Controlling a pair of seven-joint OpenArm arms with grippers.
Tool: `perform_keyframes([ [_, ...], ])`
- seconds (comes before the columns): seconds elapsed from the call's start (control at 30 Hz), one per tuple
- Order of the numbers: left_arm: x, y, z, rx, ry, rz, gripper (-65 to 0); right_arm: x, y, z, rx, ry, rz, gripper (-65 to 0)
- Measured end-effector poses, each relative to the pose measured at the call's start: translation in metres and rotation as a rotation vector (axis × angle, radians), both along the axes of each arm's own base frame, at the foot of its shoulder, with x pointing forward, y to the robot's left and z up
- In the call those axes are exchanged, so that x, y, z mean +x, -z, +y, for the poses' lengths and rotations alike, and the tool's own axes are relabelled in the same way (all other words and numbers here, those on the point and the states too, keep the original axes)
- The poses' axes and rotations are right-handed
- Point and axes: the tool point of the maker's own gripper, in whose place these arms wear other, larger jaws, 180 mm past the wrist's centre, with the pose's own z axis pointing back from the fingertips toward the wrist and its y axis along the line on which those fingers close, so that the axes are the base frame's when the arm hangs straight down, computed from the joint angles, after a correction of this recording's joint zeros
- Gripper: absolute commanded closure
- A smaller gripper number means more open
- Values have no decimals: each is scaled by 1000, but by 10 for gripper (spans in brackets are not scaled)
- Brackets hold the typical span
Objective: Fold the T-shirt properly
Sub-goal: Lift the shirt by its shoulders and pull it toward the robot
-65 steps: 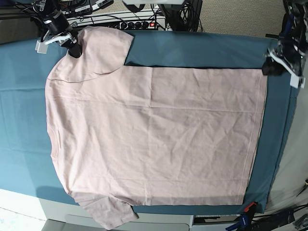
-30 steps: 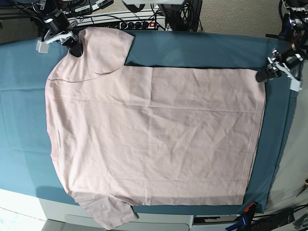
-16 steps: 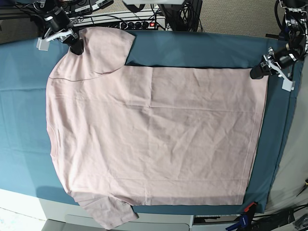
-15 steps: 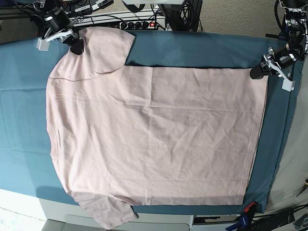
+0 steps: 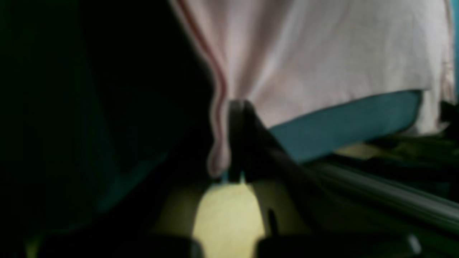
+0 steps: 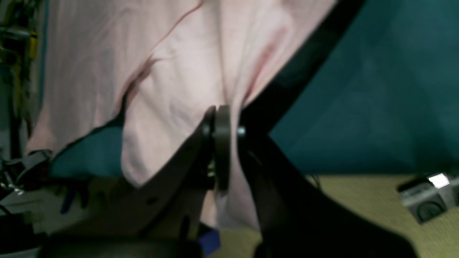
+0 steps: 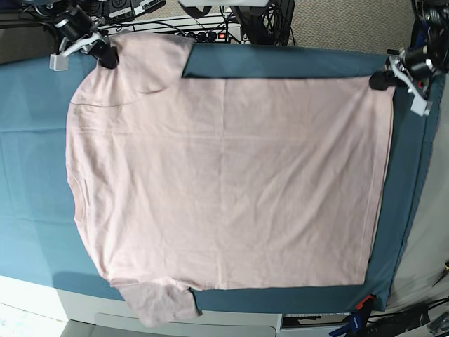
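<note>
The pale pink T-shirt point(image 7: 224, 175) lies spread plain side up on the teal cloth sheet point(image 7: 31, 140), collar side to the left and hem to the right. My right gripper point(image 7: 106, 57) is shut on the far sleeve by the shoulder. In the right wrist view the pink fabric point(image 6: 161, 71) bunches between the closed right gripper point(image 6: 220, 113). My left gripper point(image 7: 381, 79) is shut on the far hem corner. In the left wrist view the T-shirt point(image 5: 322, 53) hangs pinched in the left gripper point(image 5: 237, 105). The near sleeve point(image 7: 158, 305) droops over the table's front edge.
A power strip with a red light point(image 7: 210, 34) and cables sit behind the table. A clamp point(image 7: 361, 304) grips the teal sheet at the front right corner. Teal sheet point(image 7: 403, 182) shows along the right side, and carpet floor point(image 6: 358, 193) lies beyond.
My left gripper has closed on the far hem corner. Both grippers have moved toward the far edge, drawing the T-shirt's far side back and taut.
</note>
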Motion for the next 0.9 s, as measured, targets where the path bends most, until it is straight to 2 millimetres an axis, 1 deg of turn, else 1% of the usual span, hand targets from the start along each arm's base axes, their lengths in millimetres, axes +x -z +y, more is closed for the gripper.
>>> perform_keyframes([
  [0.1,-18,-4,-1,35,29,26,0,-15,-3,-10,1,12,33,0],
  [0.2,-36,-6,-7,53,68,52,0,-43,4,-21,-13,29,125,0],
  [0.3,-48,-11,-16,71,109,60,0,-60,-4,-27,-3,45,134,0],
  [0.4,-57,-17,-23,89,147,60,0,-69,-9,-35,-6,69,139,0],
  [0.57,-77,-23,-32,110,198,85,0,-86,-12,-38,0,82,169,0],
  [0.77,-96,-27,-39,113,230,113,0,-96,-15,-32,26,63,178,0],
  [0.9,-108,-27,-45,105,229,134,0,-103,-16,-29,34,51,191,0],
])
